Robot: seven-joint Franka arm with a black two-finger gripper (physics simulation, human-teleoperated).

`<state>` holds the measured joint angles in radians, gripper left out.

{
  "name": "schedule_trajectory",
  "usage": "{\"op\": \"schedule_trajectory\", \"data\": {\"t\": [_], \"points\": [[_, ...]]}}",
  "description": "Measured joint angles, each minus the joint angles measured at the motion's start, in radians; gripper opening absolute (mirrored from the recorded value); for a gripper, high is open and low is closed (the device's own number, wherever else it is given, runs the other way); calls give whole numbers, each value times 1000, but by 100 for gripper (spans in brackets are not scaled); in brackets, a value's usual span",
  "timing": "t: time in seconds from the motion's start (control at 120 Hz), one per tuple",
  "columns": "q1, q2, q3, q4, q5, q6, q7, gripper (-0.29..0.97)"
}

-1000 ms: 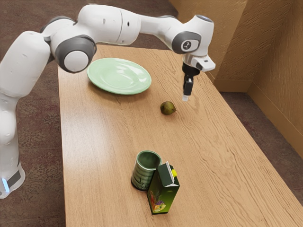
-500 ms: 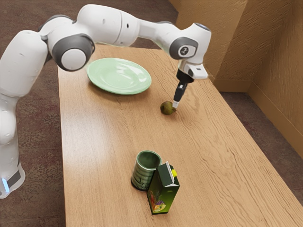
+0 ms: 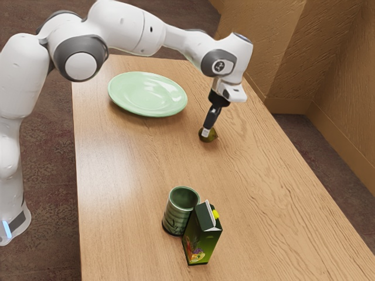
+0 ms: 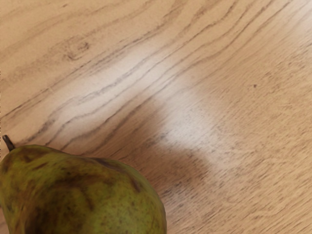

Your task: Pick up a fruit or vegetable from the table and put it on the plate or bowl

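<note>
Now my gripper (image 3: 205, 129) hangs low at the pear (image 3: 210, 136), which lies mid-table (image 3: 281, 193), just short of the green plate (image 3: 146, 93) at the far end. Open or closed, I cannot tell; this low reach suits grasping.

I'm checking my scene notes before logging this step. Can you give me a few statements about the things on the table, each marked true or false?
1. The pear lies on the table, apart from the green plate. True.
2. The gripper is right at the pear. True.
3. The green mug lies tipped on its side. False: it stands upright with its opening facing up.
4. The juice carton stands next to the plate. False: it stands right beside the mug, at the near end of the table, far from the plate.
</note>
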<state>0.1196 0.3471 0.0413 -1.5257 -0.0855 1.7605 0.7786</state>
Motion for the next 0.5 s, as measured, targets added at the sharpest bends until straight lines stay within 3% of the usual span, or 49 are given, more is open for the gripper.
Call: {"op": "schedule_trajectory", "data": {"t": [0.5], "points": [[18,28,2,0,19,48,5,68]]}}
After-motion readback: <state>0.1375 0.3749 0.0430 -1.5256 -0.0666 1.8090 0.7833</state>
